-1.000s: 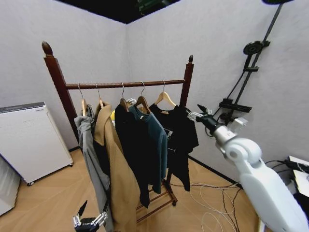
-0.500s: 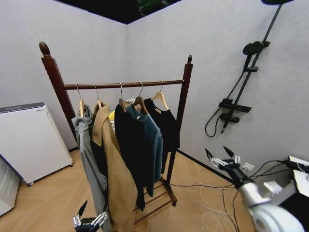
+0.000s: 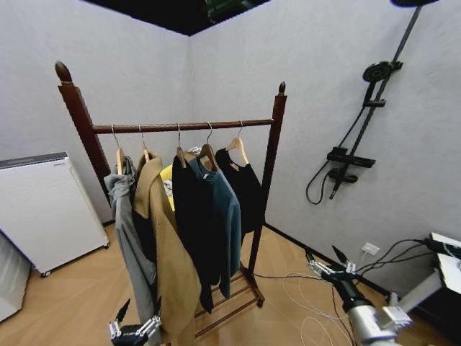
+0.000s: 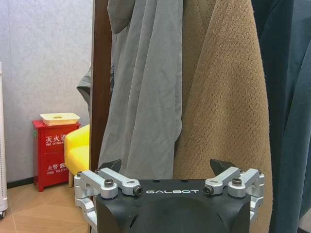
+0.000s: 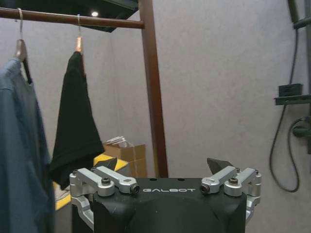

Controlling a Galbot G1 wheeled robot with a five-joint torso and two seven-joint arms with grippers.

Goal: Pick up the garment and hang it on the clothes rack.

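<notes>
Since a second ago: right gripper [image 3: 330,261] has dropped from beside the garment's shoulder, up near the rack's right post, to low on the right over the floor cables [image 3: 302,292]. It carries nothing; fingers spread wide.

Garment [image 3: 245,189]: black T-shirt, on its light wooden hanger [image 3: 235,148], hook over the rail at the right end, just inside the right post. Hangs free, apart from the teal jacket [image 3: 225,216] beside it. Right wrist view agrees: shirt [image 5: 74,127] hanging straight off the rail.

Clothes rack [image 3: 272,151]: upright; rail also carries grey, tan, black and teal coats toward the left post.

Left gripper [image 3: 132,331]: low, by the hems of the grey garment [image 4: 143,92] and tan coat [image 4: 221,97]; fingers apart, empty, idle.

Judgement: hanging looks done; step in hand is retreat of the right arm. To do it well: stay clear of the right post and the shirt's hem, keep off the cables, and leave the hanger seated on the rail.
</notes>
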